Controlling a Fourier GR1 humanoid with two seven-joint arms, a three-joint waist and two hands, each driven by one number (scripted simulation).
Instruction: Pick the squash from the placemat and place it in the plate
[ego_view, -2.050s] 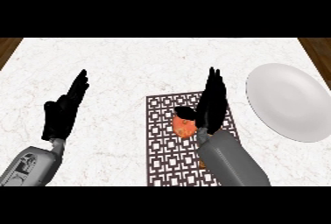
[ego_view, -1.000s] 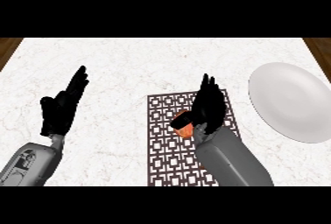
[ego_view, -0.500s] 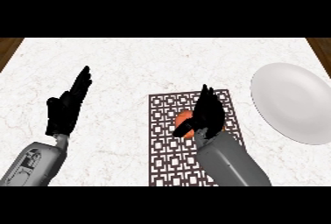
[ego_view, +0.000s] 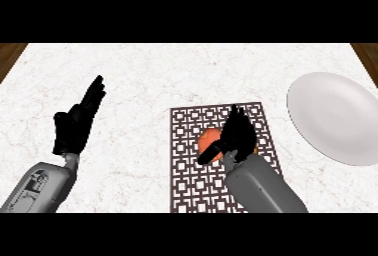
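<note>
From my console the bench (ego_view: 184, 75) reads as white stone, marble-like with faint grey veining, smooth and only softly shiny. At 10 and 2 o'clock, brown wood (ego_view: 11, 50) shows at its corners. The placemat (ego_view: 192, 180) at 6 o'clock looks thin, flat and matt, with a dark brown lattice; cloth or plastic, I cannot tell. The plate (ego_view: 332, 115) at 3 o'clock is plain white and smooth, like ceramic with little gloss. The squash (ego_view: 210, 138) has smooth orange skin. The left robot hand (ego_view: 74, 127) and right robot hand (ego_view: 236, 135) are matt black. The forearms (ego_view: 262, 187) are smooth grey shell, like painted metal or plastic.
</note>
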